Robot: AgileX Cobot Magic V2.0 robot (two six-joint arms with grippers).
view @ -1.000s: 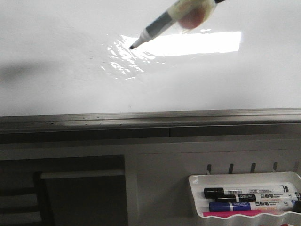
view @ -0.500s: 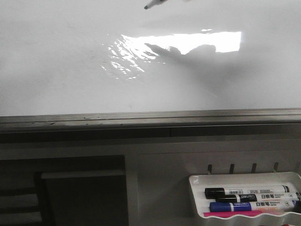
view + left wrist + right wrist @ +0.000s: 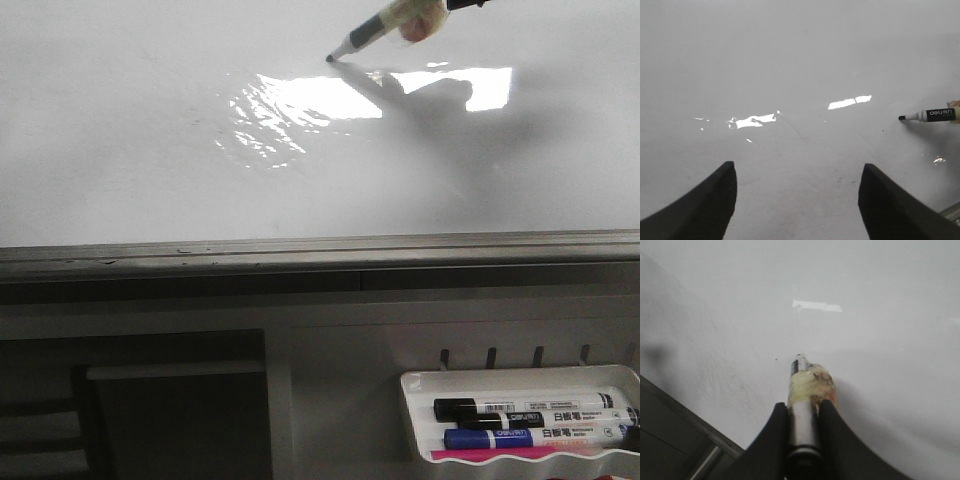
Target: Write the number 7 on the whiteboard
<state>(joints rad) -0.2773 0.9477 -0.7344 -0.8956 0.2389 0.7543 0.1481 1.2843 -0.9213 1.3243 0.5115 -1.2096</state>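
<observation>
The whiteboard (image 3: 120,150) fills most of what I can see, glossy white with a bright rectangular reflection near its upper middle and a grey metal lower edge (image 3: 300,250) running the full width. No stroke of the number 7 shows on it; the surface around the pen tip looks bare apart from glare and a few faint specks. Below the board's right end hangs a small white marker tray (image 3: 520,380) holding 3 markers (image 3: 520,408) lying side by side and a pink strip at its front. Near the board's top edge, right of centre, the right tool (image 3: 804,412) is clamped around a marker (image 3: 375,32), its 2 black fingers pressed against the barrel just behind a yellowish taped wrap. The marker slants down to the left, and its dark tip meets its own shadow on the board, so it appears to touch the surface. The left tool (image 3: 797,200) stands with its 2 dark fingers spread wide and nothing between them, facing the board, with the marker's tip off to one side.
</observation>
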